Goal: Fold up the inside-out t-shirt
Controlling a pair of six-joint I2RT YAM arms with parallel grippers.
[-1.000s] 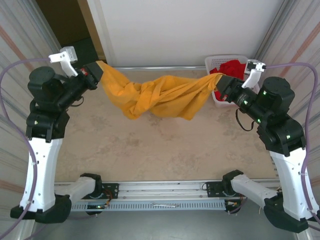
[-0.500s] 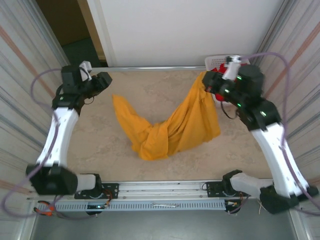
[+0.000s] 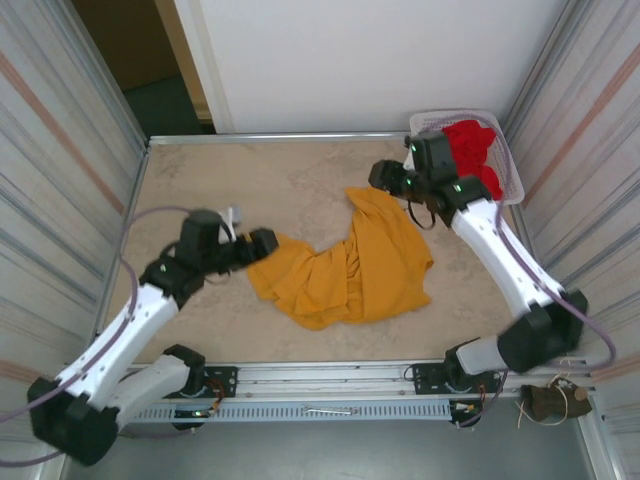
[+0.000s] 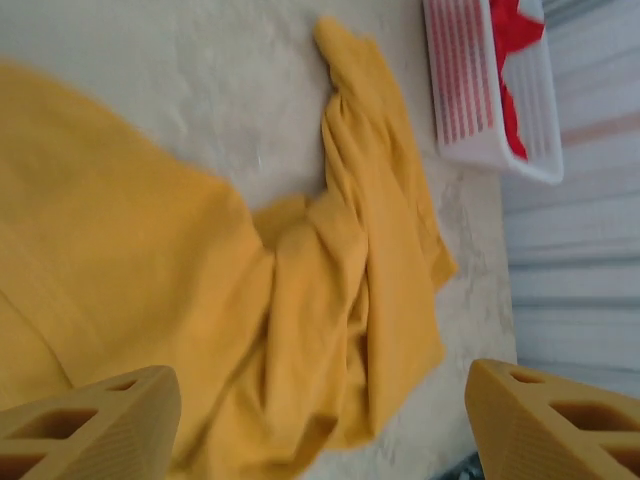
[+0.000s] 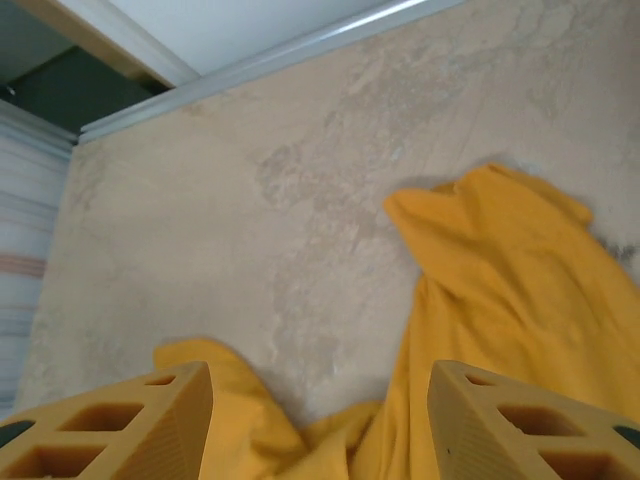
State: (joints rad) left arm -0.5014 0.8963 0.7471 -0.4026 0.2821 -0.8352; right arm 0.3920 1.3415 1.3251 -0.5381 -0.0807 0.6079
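No legible text, label, brand, number or sign on anything in view.

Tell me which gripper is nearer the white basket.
Right. The right gripper sits just beside the basket, at the far end of the shirt; the left gripper is well away, at the shirt's left edge.

Rumpled yellow t-shirt (image 4: 330, 300) on pale table (image 4: 200, 80), left hand (image 4: 315, 395) spread wide over it, white basket (image 4: 470, 90) holding red garments (image 4: 515, 30) beyond

T-shirt (image 3: 350, 268) now loose on the table (image 3: 250, 185)
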